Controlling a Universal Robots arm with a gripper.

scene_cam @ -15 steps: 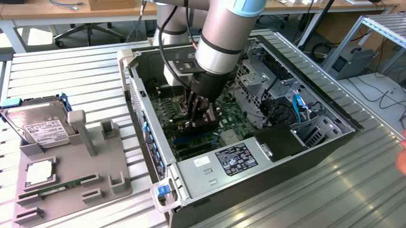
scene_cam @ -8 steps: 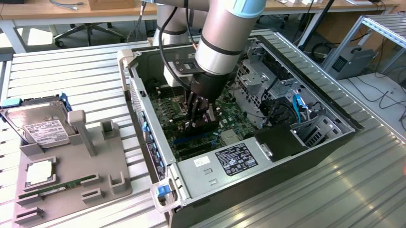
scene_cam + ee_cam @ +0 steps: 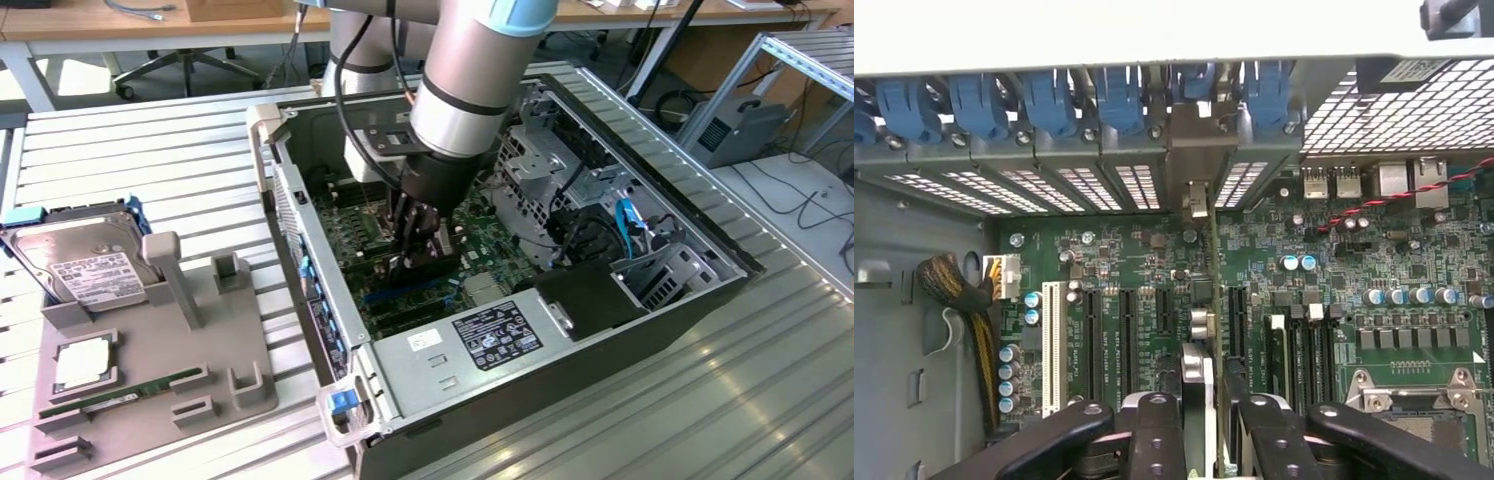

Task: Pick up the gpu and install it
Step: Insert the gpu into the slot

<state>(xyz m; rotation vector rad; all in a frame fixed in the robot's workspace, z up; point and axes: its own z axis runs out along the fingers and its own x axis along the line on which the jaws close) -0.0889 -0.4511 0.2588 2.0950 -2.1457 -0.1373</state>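
Risk looked like misalignment: the gpu (image 3: 1199,300), pinched edge-on in the hand (image 3: 1199,440) over the motherboard (image 3: 1304,300) slots inside the open PC case (image 3: 400,355), could jam beside its slot or bracket opening if pressed skewed; arm reached steeply down, wrist near-vertical.

I can see a white label (image 3: 91,274) on the hard drive (image 3: 80,265) and a black label (image 3: 501,335) on the power box (image 3: 487,340) in the computer case (image 3: 287,190), but the print on both is too small for me to read. The white writing on the green board (image 3: 1144,330) is too tiny to read as well.
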